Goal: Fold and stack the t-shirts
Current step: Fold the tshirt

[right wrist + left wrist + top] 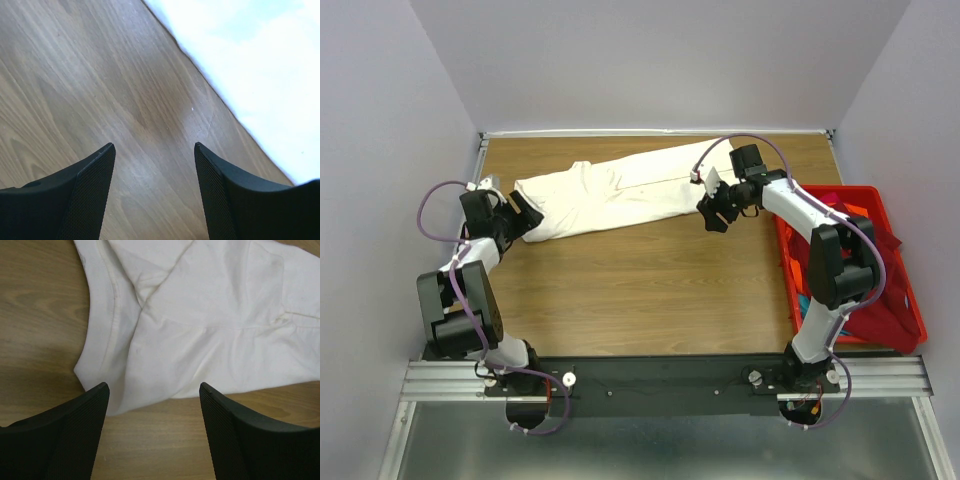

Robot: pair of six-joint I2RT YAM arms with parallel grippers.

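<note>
The cream-white t-shirt (620,193) is spread on the counter (640,290) toward its far side, folded lengthwise into a long band that runs from the left end up toward the far right. In the left wrist view its near-left corner (200,315) is seen lying flat, with creases and a hem along the edge. The left gripper (523,216) is held just at that corner, its jaws spread wide (152,389) with nothing between them; the cloth edge is seen just beyond the fingertips. The right gripper (716,206) is held beside the shirt's right end, also spread wide (152,147) and empty, over bare wood, with the shirt's edge (260,60) just beyond. At the right edge of the counter a red crate (918,322) is set, and a dark red t-shirt (875,305) is bunched in it.
</note>
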